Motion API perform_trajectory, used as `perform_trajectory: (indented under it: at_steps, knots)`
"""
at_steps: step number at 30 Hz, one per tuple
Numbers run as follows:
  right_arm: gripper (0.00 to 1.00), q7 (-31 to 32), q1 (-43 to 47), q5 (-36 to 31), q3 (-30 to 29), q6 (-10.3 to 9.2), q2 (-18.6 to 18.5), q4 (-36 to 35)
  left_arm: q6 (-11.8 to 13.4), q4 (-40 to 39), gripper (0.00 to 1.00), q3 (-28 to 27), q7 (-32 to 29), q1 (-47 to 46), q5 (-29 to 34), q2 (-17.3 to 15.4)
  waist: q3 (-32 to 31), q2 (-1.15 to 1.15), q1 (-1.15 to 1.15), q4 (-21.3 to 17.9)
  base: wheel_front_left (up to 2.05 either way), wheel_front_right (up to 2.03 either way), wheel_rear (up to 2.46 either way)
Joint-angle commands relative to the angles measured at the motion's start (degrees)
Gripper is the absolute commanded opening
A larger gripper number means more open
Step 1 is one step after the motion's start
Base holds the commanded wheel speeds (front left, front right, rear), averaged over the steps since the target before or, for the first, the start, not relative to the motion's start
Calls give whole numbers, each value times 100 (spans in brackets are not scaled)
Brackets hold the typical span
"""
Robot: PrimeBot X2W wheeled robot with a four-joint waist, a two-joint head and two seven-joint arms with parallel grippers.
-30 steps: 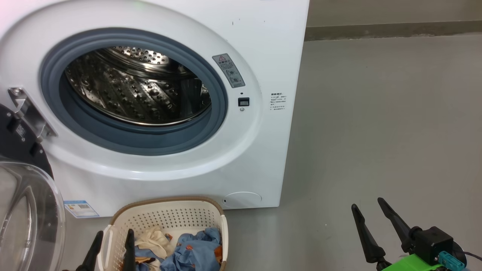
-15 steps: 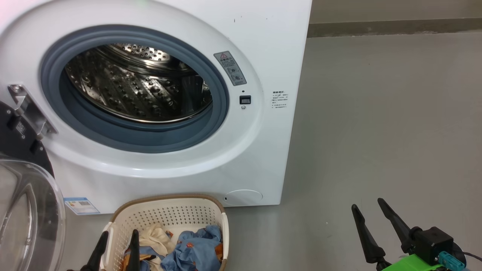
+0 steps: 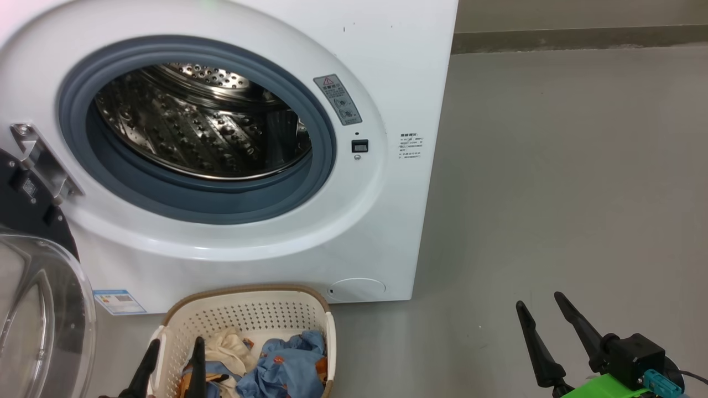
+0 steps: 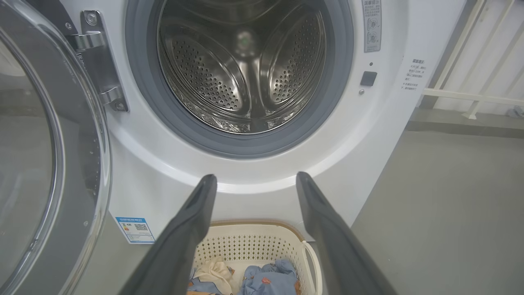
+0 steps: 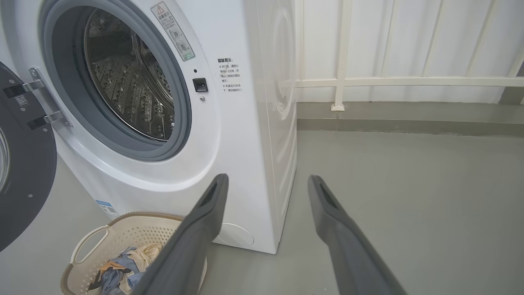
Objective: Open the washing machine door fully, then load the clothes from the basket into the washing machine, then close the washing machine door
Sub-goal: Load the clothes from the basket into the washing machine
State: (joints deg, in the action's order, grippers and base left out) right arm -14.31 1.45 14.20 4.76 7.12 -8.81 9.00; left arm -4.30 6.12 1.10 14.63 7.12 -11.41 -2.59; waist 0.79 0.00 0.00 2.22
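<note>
Door: the washing machine door (image 3: 50, 309) is hanging swung open at the far left, its clear dome bulging outward and its black rim sitting against the metal hinge (image 3: 41, 163).
Sticker: the blue label (image 3: 119, 302) is showing low on the machine's front, between the door and the basket.
Left gripper: the left gripper (image 3: 176, 341) is hovering at the basket's left side with its jaws spread wide and gripping nothing. One finger is lining up with the left handle and the other is lying over the clothes. Contact with the fabric cannot be told.
Basket: the basket (image 3: 243, 291) is sitting on the floor just in front of the machine, below the drum opening.
Clothes: the clothes (image 3: 287, 367) are lying bunched inside the basket, cream to the left and light blue with orange prints to the right.
Machine: the washing machine (image 3: 398, 83) is standing with its opening uncovered, the grey-blue gasket (image 3: 221, 205) ringing the steel drum (image 3: 204, 127).
Right gripper: the right gripper (image 3: 539, 299) is hovering over the grey floor (image 3: 553, 193), well apart from machine and basket, with its jaws parted wide and holding nothing.
</note>
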Motion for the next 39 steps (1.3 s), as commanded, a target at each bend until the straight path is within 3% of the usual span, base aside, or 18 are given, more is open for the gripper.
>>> perform_trajectory:
  at_steps: [1,21,39]
  knots:
    - [100,-69,-102,-10,114,36,-54,-126,7,-184,100,-168,37,-145,-39,-29,-4,0,0,0,0,0,0]
    - [100,-69,-96,-2,128,36,-51,-138,-8,-129,100,-108,37,-131,-95,-29,208,0,0,-92,0,0,0]
    - [100,-69,-619,28,142,36,-146,-268,-142,504,100,202,37,-1365,-267,-29,1889,0,0,-190,0,0,0]
